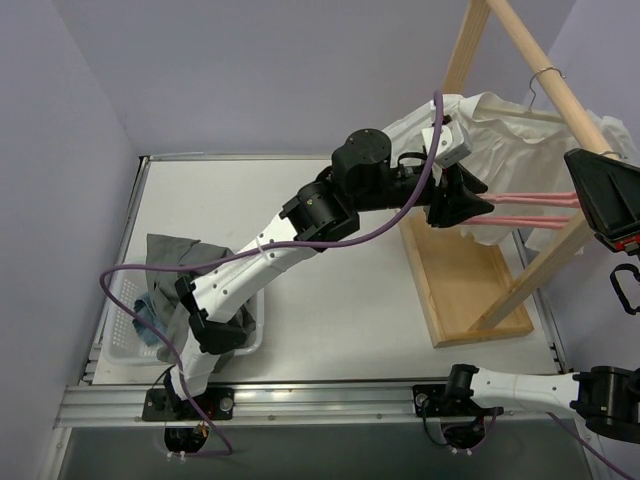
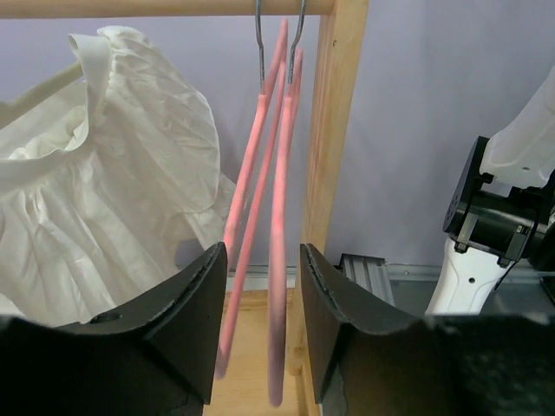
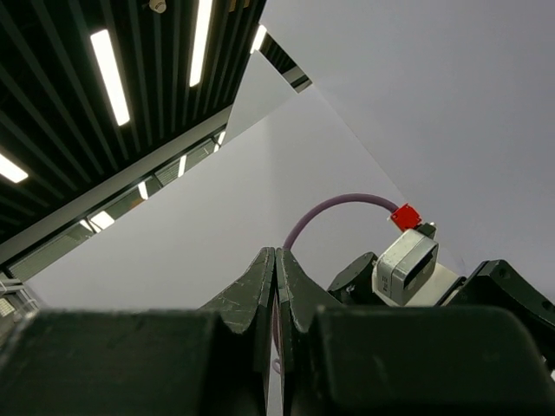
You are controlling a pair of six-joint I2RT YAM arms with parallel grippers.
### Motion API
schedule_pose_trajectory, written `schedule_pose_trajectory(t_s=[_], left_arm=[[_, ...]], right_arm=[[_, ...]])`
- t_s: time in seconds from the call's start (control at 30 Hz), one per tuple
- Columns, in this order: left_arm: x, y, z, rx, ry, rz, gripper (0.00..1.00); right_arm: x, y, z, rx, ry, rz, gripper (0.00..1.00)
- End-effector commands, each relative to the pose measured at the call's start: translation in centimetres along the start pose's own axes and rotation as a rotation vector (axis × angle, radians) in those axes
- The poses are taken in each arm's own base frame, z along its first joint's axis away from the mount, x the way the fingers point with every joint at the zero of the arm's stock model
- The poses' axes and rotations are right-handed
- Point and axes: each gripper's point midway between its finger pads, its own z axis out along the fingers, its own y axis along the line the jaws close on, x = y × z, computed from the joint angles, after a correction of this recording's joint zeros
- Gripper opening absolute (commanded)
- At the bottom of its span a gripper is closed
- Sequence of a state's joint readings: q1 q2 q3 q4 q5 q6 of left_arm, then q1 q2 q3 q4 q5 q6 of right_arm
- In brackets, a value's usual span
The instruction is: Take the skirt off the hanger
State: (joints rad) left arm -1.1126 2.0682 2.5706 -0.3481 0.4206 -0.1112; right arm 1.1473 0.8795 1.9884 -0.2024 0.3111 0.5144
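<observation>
The skirt (image 1: 505, 130), white and ruffled, hangs on a hanger with a wire hook (image 1: 545, 78) on the wooden rail (image 1: 565, 95); in the left wrist view the skirt (image 2: 104, 191) fills the left side. Two bare pink hangers (image 1: 540, 210) hang beside it. My left gripper (image 1: 490, 207) is open at the rack, and the lower ends of the pink hangers (image 2: 279, 260) pass between its jaws without being pinched (image 2: 263, 253). The right gripper (image 1: 595, 185) is up at the far right, shut on nothing (image 3: 276, 256), pointing toward the ceiling.
The wooden A-frame rack has an upright post (image 2: 334, 130) just right of the pink hangers and a flat base board (image 1: 465, 290) on the table. A white basket (image 1: 125, 345) with grey cloth (image 1: 175, 255) draped over it stands near the left arm's base.
</observation>
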Motion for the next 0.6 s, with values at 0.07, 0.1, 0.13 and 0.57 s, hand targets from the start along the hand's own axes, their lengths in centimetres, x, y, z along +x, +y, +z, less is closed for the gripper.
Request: schedule_pose_trajectory(t_s=[0.07, 0.1, 0.13, 0.57], left_arm=[[-5.6, 0.5, -4.0, -0.061, -0.078, 0.127, 0.55], [-5.9, 2.1, -4.9, -0.096, -0.075, 0.139, 0.58], [-6.4, 2.8, -5.6, -0.112, -0.08, 0.15, 0.6], [-7.5, 16.3, -11.5, -0.116, -0.152, 0.164, 0.94]], right_arm=[[-0.8, 0.4, 0.3, -0.008, -0.034, 0.01, 0.0], [-0.8, 0.4, 0.5, -0.008, -0.034, 0.008, 0.0], [-0.7, 0.4, 0.5, -0.005, -0.032, 0.006, 0.0], [1.7, -0.9, 2.6, 0.05, -0.003, -0.054, 0.0]])
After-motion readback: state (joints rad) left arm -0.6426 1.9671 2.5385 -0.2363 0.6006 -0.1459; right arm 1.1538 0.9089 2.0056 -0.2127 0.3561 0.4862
